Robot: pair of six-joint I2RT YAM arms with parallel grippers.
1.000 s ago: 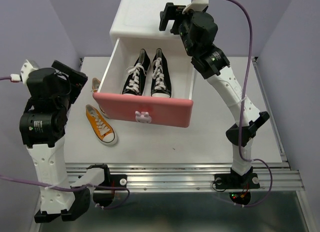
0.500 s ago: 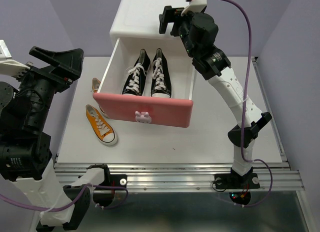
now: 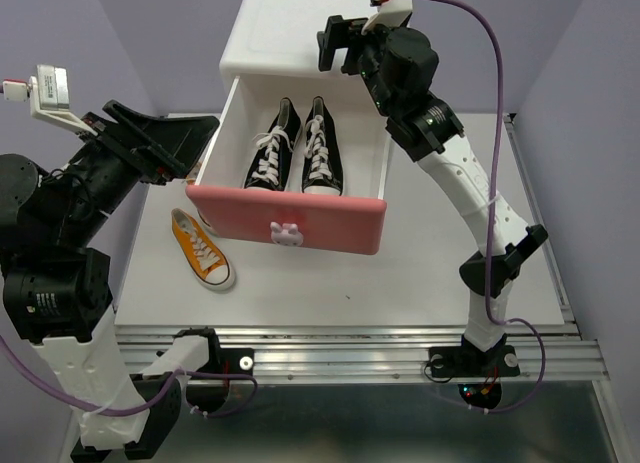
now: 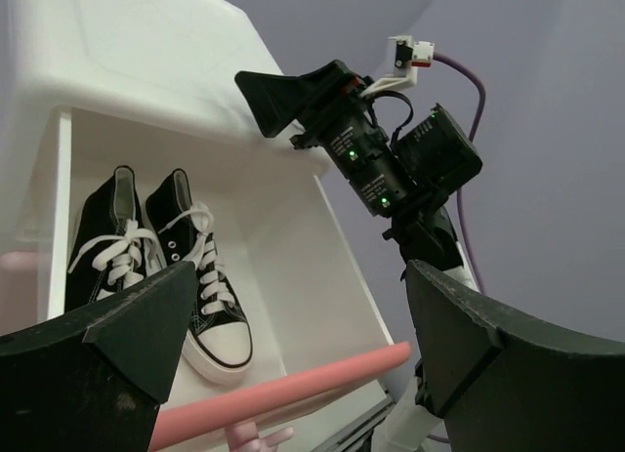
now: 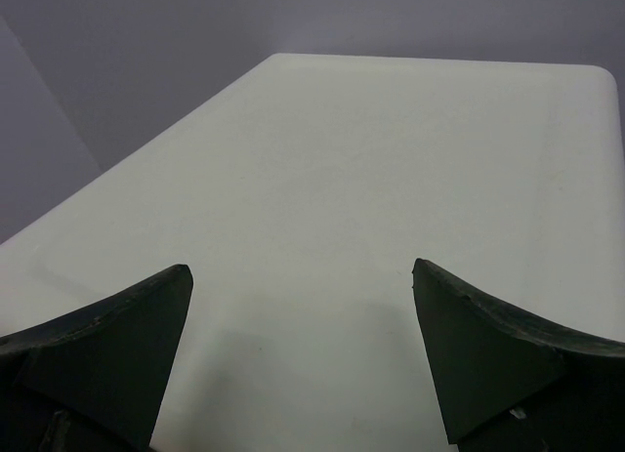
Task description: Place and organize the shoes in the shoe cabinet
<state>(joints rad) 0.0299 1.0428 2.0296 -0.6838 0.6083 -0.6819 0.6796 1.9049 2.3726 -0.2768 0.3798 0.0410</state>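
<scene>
The shoe cabinet point(image 3: 292, 28) stands at the back, white, with one pink-fronted drawer point(image 3: 290, 215) pulled out toward me. A black pair of shoes point(image 3: 296, 148) lies side by side in the drawer, toes toward the pink front. One orange shoe point(image 3: 202, 248) lies on the table, left of the drawer. My left gripper point(image 3: 190, 143) hangs open in the air at the drawer's left edge, holding nothing. Its wrist view looks into the drawer at the black shoes point(image 4: 166, 262). My right gripper point(image 3: 338, 43) stands open over the cabinet top point(image 5: 391, 159), empty.
A bunny-shaped knob point(image 3: 287, 232) sticks out of the drawer front. The white table point(image 3: 420, 273) runs right of the drawer, with the right arm's elbow point(image 3: 500, 258) above it. A metal rail point(image 3: 350, 355) lines the near edge. Purple walls close in both sides.
My left arm has swung up and to the right, bringing its open gripper from the table's left side to the drawer's left edge. The right arm has barely moved.
</scene>
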